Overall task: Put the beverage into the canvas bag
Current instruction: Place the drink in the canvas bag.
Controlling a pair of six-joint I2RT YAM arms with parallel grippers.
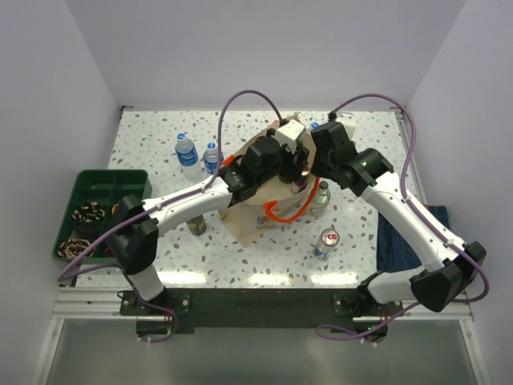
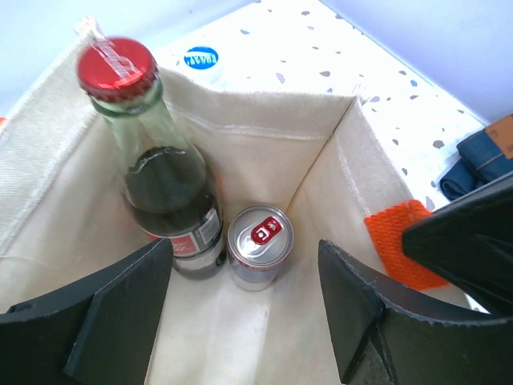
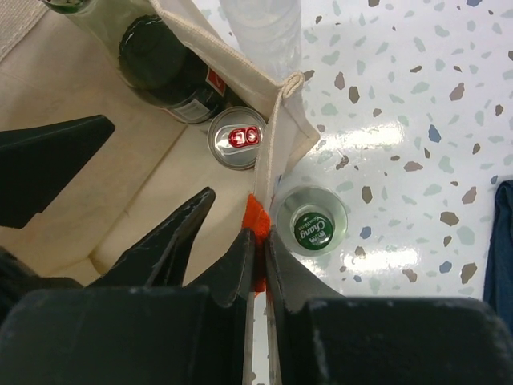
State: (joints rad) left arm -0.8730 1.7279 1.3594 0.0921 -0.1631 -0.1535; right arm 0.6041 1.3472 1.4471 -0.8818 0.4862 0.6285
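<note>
Just beneath the open left hand (image 2: 244, 269), a bottle (image 2: 164, 184) stands in the canvas bag (image 2: 272, 112).

Left tool (image 2: 244, 269) spread wide; right tool (image 3: 260, 241) pinched closed.

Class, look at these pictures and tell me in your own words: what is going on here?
The right gripper pinches the canvas bag at its orange tab. The left gripper hangs open over the bag's mouth, holding nothing. A dark glass bottle and a silver can stand inside. A green-capped bottle stands just outside, and a second can is on the table.
</note>
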